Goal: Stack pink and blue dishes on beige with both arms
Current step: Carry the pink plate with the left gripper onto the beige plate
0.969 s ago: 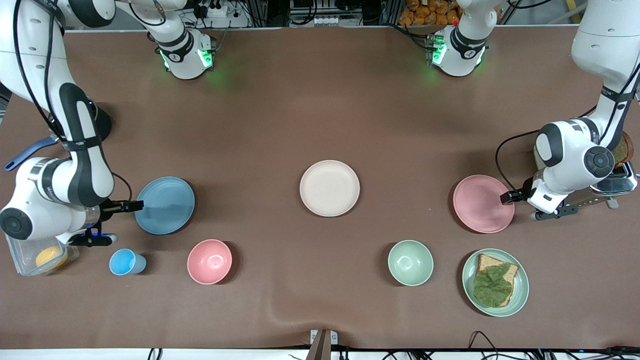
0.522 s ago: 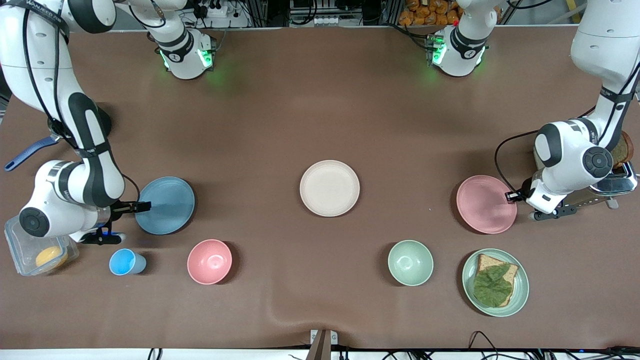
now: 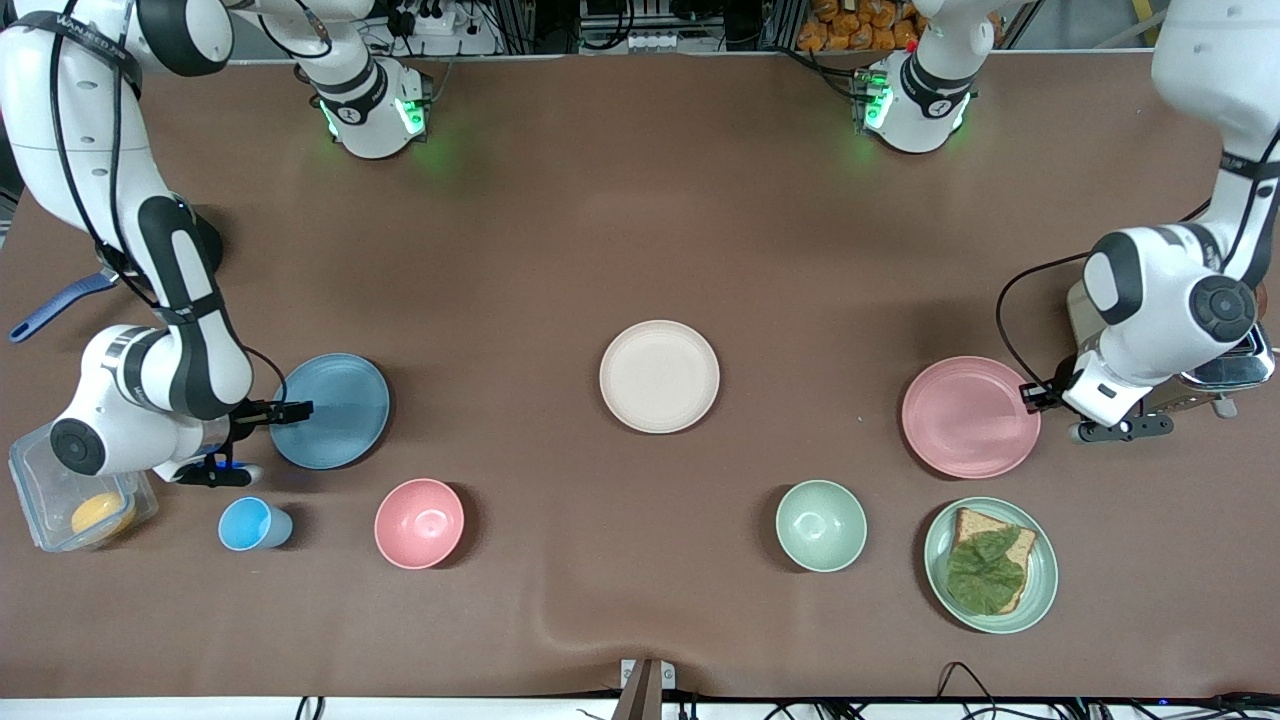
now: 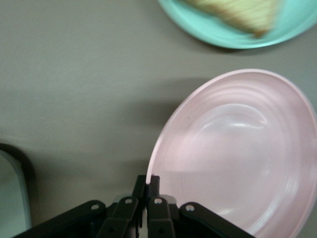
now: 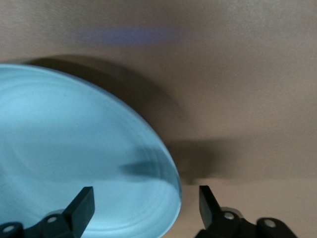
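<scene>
The right arm's hand (image 3: 285,411) sits at the rim of the flat, round, light blue matte plate (image 3: 333,410), which lies on the brown worktop (image 3: 640,220) toward the right arm's end. In the right wrist view its fingers (image 5: 81,206) stand spread wide, one over the plate and one off its edge, gripping nothing. To do this well, I judge it should lower until the rim sits between the fingers, then close squarely.

The flat, round, cream-beige matte plate (image 3: 659,376) lies bare at mid-worktop, well apart from both others.

The left arm's hand (image 3: 1030,396) is clenched on the rim of the flat, round, pale pink matte plate (image 3: 970,416), just beside the pale green plate (image 3: 1040,585) with bread. Lifting seems the step here; keep the plate level, since an edge grip lets it droop.
</scene>
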Available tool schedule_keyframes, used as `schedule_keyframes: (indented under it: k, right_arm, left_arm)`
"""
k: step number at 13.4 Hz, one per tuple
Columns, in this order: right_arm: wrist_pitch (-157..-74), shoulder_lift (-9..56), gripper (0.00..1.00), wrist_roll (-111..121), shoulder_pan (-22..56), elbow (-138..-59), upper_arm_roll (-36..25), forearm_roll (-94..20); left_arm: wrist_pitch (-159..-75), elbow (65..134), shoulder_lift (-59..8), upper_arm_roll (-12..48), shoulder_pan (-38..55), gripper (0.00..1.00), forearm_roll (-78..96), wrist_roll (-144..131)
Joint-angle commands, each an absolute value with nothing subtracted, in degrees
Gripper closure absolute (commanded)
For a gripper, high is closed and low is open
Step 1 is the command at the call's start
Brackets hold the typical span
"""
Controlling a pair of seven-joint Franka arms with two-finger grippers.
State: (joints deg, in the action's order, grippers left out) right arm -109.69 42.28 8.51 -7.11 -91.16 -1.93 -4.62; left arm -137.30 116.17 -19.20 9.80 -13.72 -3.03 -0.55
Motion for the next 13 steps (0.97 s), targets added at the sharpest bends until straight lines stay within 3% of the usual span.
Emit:
schedule_keyframes:
  k: [1, 2, 3, 8, 13]
  right_arm:
    - [-110.2, 42.6, 0.6, 9.8, -8.4, -91.1, -1.1, -6.1]
    - [-110.2, 42.6, 0.84, 11.1, -8.3, -91.2, -1.1, -6.1]
    - [-110.2, 42.6, 1.0, 13.2, -8.6, -91.2, -1.1, -6.1]
    - [-110.3, 42.6, 1.0, 18.0, -9.6, -91.2, -1.1, -6.1]
    - [-109.5, 41.5, 1.0, 20.1, -9.5, -90.6, -1.1, -6.1]
  left_arm:
    - [-127.8, 112.7, -14.3, 15.4, -14.0, 1.0, 0.9, -2.5]
    - [-124.6, 110.2, -14.4, 16.9, -13.7, 1.0, 1.5, -4.5]
    - [-122.3, 108.0, -14.9, 18.7, -13.5, 1.0, 1.5, -6.5]
    - [-122.0, 107.6, -19.4, 29.7, -11.4, 1.0, 3.2, -18.5]
    - [-131.0, 107.5, -25.1, 29.4, 1.8, 1.0, 1.3, -36.9]
